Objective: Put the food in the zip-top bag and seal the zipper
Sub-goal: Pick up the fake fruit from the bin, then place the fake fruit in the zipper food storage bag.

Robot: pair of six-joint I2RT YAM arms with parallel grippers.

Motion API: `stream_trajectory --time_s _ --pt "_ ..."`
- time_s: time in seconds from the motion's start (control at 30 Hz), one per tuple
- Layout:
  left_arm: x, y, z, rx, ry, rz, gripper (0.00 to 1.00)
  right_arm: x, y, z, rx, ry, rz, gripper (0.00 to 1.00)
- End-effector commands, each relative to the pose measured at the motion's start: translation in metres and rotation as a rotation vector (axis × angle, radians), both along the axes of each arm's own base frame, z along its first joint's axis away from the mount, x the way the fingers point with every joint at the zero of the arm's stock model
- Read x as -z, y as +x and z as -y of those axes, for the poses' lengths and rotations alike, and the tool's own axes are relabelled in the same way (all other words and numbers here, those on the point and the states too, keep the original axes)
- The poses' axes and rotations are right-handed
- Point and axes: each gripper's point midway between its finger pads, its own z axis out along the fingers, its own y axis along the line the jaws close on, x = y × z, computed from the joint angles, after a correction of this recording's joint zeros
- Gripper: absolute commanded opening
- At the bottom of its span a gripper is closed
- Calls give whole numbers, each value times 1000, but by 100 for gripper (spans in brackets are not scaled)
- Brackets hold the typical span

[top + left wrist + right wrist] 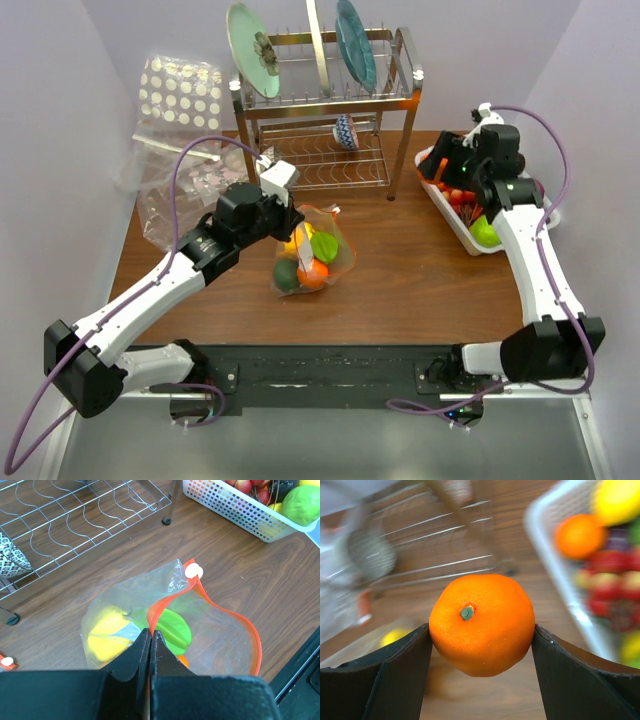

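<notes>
The zip-top bag (312, 255) lies mid-table, its mouth open, with yellow (107, 635), bright green (175, 630), orange (183, 661) and dark green (287, 278) toy food inside. My left gripper (150, 632) is shut on the orange-red zipper strip (227, 616) at the bag's near rim; the white slider (193, 570) sits at the far end. My right gripper (481, 627) is shut on an orange toy fruit (482, 622) and holds it in the air over the table, just left of the white basket (452, 218).
The white basket (560, 580) at the right holds more toy fruit, among them a green one (485, 232). A metal dish rack (320, 130) with plates stands at the back. A dotted clear bag (180, 95) and a speckled pouch (200, 185) lie back left.
</notes>
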Motion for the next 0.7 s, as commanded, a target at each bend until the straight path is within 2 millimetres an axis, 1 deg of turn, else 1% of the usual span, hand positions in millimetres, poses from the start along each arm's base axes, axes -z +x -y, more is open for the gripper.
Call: stream_trajectory --time_s 0.0,0.03,0.07,0.13,0.17,0.2,0.23,0.27,0.33,0.37,0.43,0.47,0.57,0.67 --pt "-15 4 1 7 -29 49 0 -32 -38 -94 -410 222 79 58" --pt "-15 3 2 10 -30 49 0 -31 -48 -105 -449 221 76 58" --pt "-14 3 2 10 -29 48 0 -30 -62 -127 -521 215 69 58" --pt "-14 4 1 7 -28 48 0 -27 -82 -145 -593 236 63 58" --pt "-15 3 1 7 -29 50 0 -34 -91 -159 -642 267 88 58" --pt "-15 3 1 7 -28 48 0 -36 -102 -168 -689 294 92 58" --pt "-14 3 1 7 -29 48 0 -30 -109 -174 -712 309 83 58" --pt "-15 4 1 4 -28 50 0 -39 -122 -187 -764 328 115 58" --pt "-15 4 0 1 -27 49 0 -34 -135 -197 -805 334 112 58" --pt "-14 3 0 3 -26 48 0 -33 -145 -206 -839 334 108 58" --pt "-16 3 0 1 -29 53 0 -26 -149 -210 -843 318 93 58" --pt "-15 4 0 1 -27 49 0 -23 -154 -214 -859 315 87 58" --pt "-16 4 0 1 -29 52 0 -13 -159 -221 -868 298 68 57" --pt "-15 4 0 1 -27 51 0 -1 -157 -227 -867 275 47 57"
